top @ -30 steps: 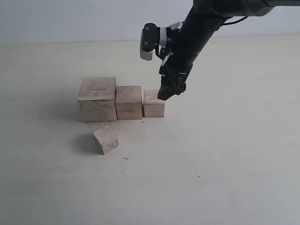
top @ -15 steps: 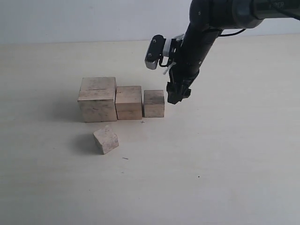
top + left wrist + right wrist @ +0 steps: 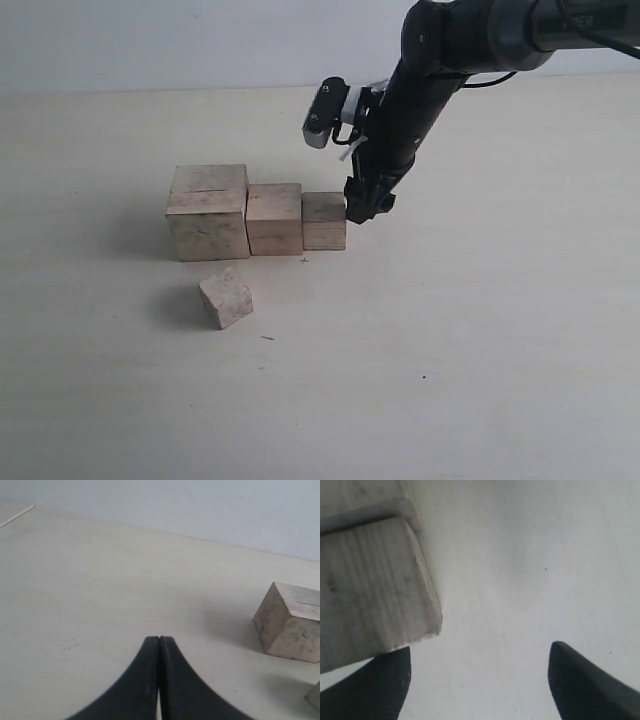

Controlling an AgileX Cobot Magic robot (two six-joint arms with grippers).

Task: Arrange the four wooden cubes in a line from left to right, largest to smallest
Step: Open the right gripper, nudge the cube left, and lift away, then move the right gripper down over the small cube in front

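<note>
Largest cube [image 3: 207, 212], second cube [image 3: 274, 218], third cube [image 3: 324, 221] and smallest cube [image 3: 226, 297] were pale beige, faintly dark-specked; the largest bore a thin dark slit. The surface [image 3: 450, 350] was cream, sparsely flecked. My right pincer [image 3: 362, 208] and left pincer [image 3: 159, 640] were black.

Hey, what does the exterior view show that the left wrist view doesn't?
Only the exterior view: the second cube and third cube in the row, and the right arm, its jaws low at the third cube's right side. Only the left wrist view: the left jaws, shut, with the table beyond. Both: the largest cube with its top slit, the table, and probably the smallest cube, just a corner at the wrist view's edge.
</note>
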